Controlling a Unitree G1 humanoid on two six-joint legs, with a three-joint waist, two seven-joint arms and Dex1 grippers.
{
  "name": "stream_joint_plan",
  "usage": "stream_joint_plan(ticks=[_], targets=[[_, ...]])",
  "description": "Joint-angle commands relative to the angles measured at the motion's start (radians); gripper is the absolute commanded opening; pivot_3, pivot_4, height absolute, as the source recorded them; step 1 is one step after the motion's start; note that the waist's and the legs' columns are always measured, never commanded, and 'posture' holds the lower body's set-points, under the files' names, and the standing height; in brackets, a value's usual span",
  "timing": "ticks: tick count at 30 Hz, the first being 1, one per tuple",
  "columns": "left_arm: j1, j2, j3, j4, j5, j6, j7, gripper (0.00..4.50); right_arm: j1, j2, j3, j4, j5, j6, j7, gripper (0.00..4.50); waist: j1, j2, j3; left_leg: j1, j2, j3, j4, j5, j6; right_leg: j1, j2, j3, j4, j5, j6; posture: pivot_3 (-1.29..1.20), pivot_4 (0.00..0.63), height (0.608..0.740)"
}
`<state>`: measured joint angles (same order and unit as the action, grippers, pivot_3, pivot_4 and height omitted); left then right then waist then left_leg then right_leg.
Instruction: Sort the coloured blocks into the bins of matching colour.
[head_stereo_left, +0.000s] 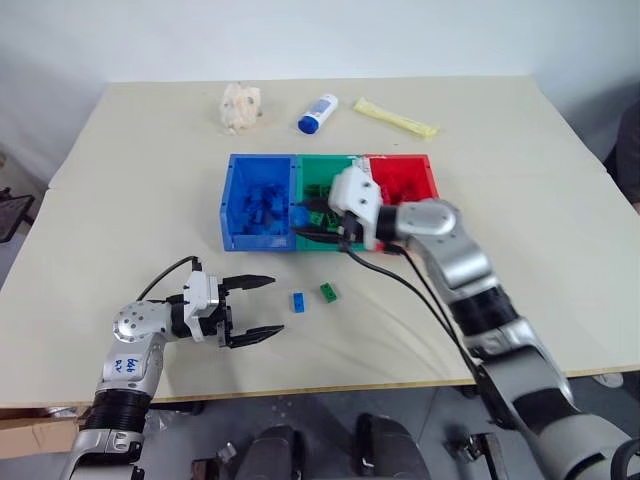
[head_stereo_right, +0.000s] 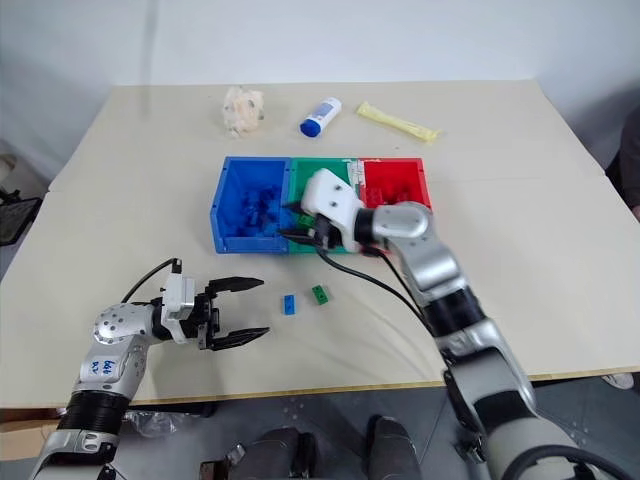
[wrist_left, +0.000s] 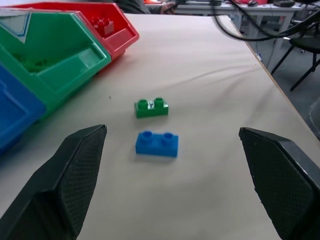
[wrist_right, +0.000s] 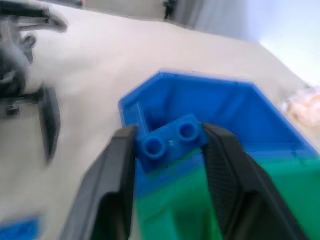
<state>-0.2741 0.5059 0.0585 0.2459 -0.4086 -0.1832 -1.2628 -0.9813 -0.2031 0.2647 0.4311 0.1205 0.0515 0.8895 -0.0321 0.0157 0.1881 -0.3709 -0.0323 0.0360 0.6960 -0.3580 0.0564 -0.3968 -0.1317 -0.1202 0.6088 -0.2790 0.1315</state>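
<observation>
Near the lower left of the head view, one arm waits open while the other carries a blue brick over the bins.

Lowest in frame, the left gripper (head_stereo_left: 248, 309) lies level with its jaws spread wide and empty, aimed at two loose bricks just beyond it: a blue block (head_stereo_left: 297, 302) and a green block (head_stereo_left: 329, 292), side by side on the table (head_stereo_left: 540, 180), likely its next picks. Farther up, at centre, the right gripper (wrist_right: 170, 150) pinches a carried blue block (wrist_right: 171, 139) between its fingers, poised above the seam of the blue bin (head_stereo_left: 235, 205) and green bin (head_stereo_left: 318, 172), apparently for dropping into blue. The red bin (head_stereo_left: 428, 180) sits rightmost.
</observation>
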Motion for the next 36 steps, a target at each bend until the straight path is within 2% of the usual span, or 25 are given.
stream_joint_plan(ticks=[1,3,6,12,16,23,27,32,36], targets=[[-0.007,0.007,0.011,-0.027,-0.003,-0.011,0.013,4.5,-0.105,0.076,-0.055,0.194,-0.054,-0.167,-0.168,2.75,-0.004,0.0,0.0,0.0,0.0,0.0,0.0,0.0,0.0,-0.001,0.0,0.0,0.002,0.0,0.0,0.0,0.15,0.74],[-0.009,0.009,0.013,-0.029,-0.004,-0.012,0.019,4.5,-0.12,0.097,-0.072,0.252,-0.066,-0.265,-0.209,3.45,-0.001,0.0,0.0,0.0,0.0,-0.003,-0.001,0.0,0.0,-0.001,0.0,0.0,0.003,0.0,0.0,0.0,0.15,0.74],[-0.01,0.016,0.02,-0.031,-0.007,-0.01,0.025,4.5,-0.039,0.078,-0.058,0.171,-0.019,-0.27,-0.082,4.46,0.0,0.0,0.0,0.0,-0.003,-0.006,-0.001,0.0,-0.001,0.0,0.0,0.001,0.003,0.0,0.0,0.0,0.15,0.74],[-0.028,0.028,0.022,-0.007,-0.011,-0.011,0.021,4.5,0.097,-0.03,-0.057,-0.04,0.035,-0.173,0.081,4.46,0.001,0.0,0.0,-0.001,-0.005,-0.009,-0.001,0.0,0.0,0.002,-0.001,0.001,0.001,0.0,0.0,0.0,0.15,0.74],[-0.033,0.048,0.014,-0.01,0.005,0.028,0.033,4.5,0.207,-0.163,-0.082,-0.218,0.135,-0.042,0.221,4.46,0.004,0.0,0.0,0.0,-0.002,-0.007,0.001,0.0,0.0,0.003,0.0,0.001,0.001,0.0,0.0,0.0,0.15,0.74],[-0.02,0.065,0.013,-0.05,0.008,0.085,0.073,4.5,0.344,-0.357,-0.127,-0.385,0.21,0.103,0.324,4.46,0.009,0.0,0.0,-0.001,-0.002,-0.007,0.001,0.0,0.0,0.003,-0.001,0.004,-0.002,0.0,0.0,0.0,0.15,0.74],[0.06,0.098,0.04,-0.134,0.004,0.153,0.125,4.5,0.472,-0.525,-0.237,-0.435,0.25,0.222,0.331,4.46,0.014,0.0,0.0,-0.001,-0.002,-0.006,0.0,0.0,0.0,0.003,-0.003,0.006,-0.004,0.0,0.0,0.0,0.15,0.74],[0.155,0.135,0.087,-0.216,-0.021,0.199,0.16,4.5,0.557,-0.585,-0.313,-0.438,0.265,0.227,0.32,4.46,0.02,0.0,0.0,-0.001,0.001,-0.002,-0.001,0.0,-0.001,0.004,-0.003,0.01,-0.009,0.0,0.0,0.0,0.15,0.74],[0.311,0.18,0.17,-0.306,-0.04,0.23,0.173,4.5,0.669,-0.641,-0.381,-0.449,0.279,0.232,0.333,4.46,0.029,0.0,0.0,0.0,0.003,-0.001,-0.001,-0.001,-0.003,0.004,-0.003,0.012,-0.011,0.0,0.0,0.0,0.15,0.74]])
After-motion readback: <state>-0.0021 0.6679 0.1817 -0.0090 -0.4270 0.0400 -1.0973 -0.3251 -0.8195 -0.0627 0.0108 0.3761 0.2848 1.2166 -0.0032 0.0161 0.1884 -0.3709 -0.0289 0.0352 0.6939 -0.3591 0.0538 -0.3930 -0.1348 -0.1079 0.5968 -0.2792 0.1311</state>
